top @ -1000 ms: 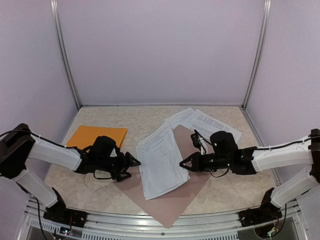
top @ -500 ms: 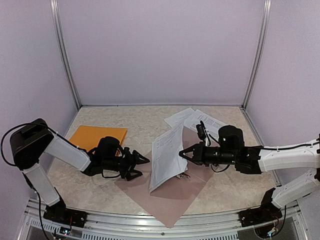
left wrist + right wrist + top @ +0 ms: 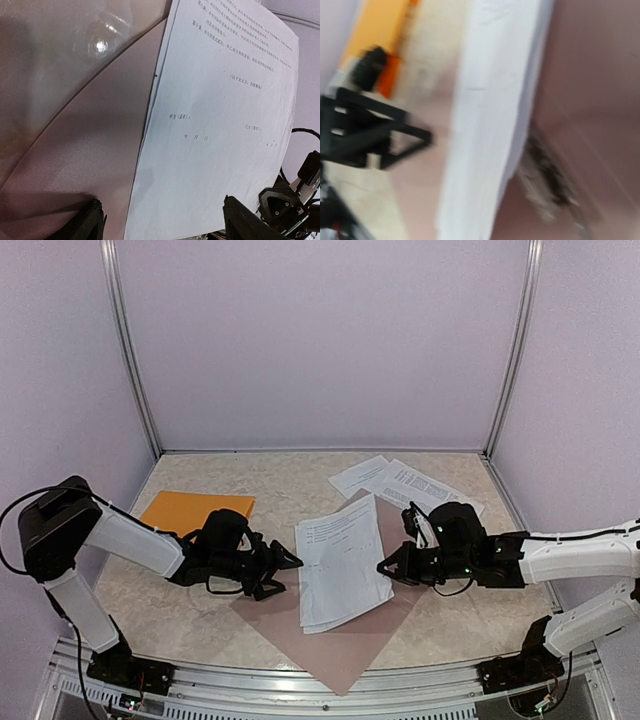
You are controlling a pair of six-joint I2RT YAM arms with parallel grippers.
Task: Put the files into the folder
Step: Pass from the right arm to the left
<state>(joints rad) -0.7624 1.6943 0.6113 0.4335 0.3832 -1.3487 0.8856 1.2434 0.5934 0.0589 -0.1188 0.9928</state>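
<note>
1. The left gripper (image 3: 288,573) has its jaws spread wide with nothing between them; the fingers (image 3: 94,222) frame the view from the left wrist, one at each lower corner.
2. The files (image 3: 340,560), a stack of white printed sheets, lie just ahead of those open jaws; the stack's near edge comes right up to the fingertips.
3. The right gripper (image 3: 384,568) has its jaws closed tight; its tip sits at the opposite edge of the stack, facing the left gripper across the paper; the right wrist view is too blurred to tell whether a sheet is pinched.
4. The stack's right side is raised off the pinkish folder (image 3: 345,650) at the right gripper's tip, which lies spread under and between both sets of jaws.
5. More printed sheets (image 3: 400,480) lie on the table (image 3: 270,480) beyond the right gripper, apart from the stack.
6. An orange card (image 3: 195,510) lies behind the left gripper, off the folder.
</note>
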